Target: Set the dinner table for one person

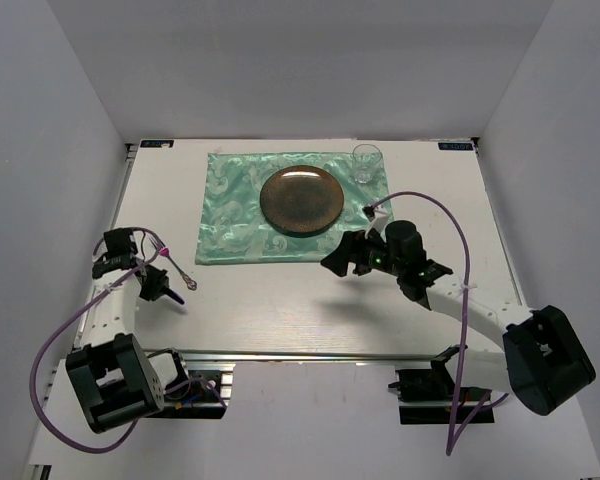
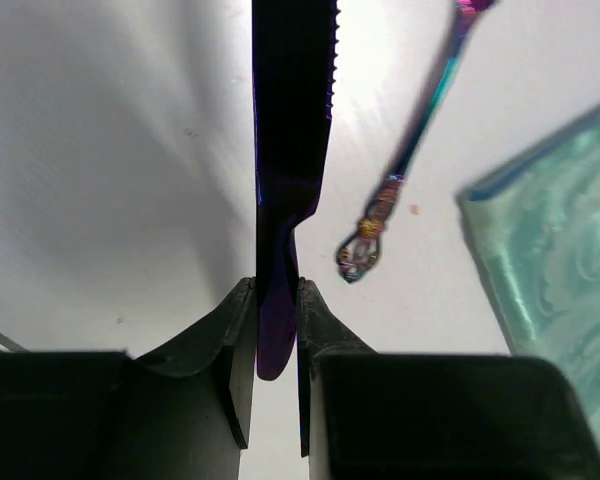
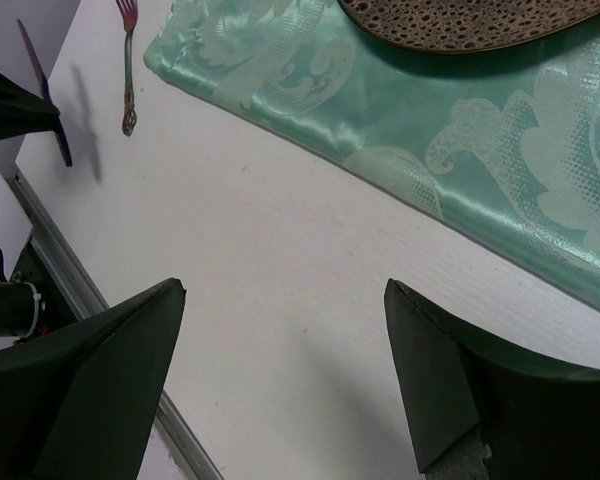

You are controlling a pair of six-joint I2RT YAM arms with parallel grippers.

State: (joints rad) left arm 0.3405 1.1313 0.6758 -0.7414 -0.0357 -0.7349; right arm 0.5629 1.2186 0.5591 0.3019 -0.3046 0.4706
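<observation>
The dinner table [image 1: 280, 310] is a white tabletop with a metal rail at its front. My left gripper [image 1: 158, 285] is at the table's left side, shut on the handle of a dark purple serrated knife [image 2: 292, 120], whose blade points away from the jaws [image 2: 277, 285]. An iridescent fork [image 2: 410, 150] lies on the table just right of the knife and left of the green cloth [image 2: 550, 240]. A brown plate [image 1: 301, 199] sits on the cloth [image 1: 230, 220]. My right gripper [image 1: 345, 258] is open and empty above bare table at the cloth's near right corner [image 3: 285, 290].
A clear glass [image 1: 367, 163] stands at the cloth's far right corner. White walls enclose the table on three sides. The rail [image 1: 310, 353] runs along the near edge. In the right wrist view the fork [image 3: 128, 70] and knife [image 3: 40, 90] show at far left.
</observation>
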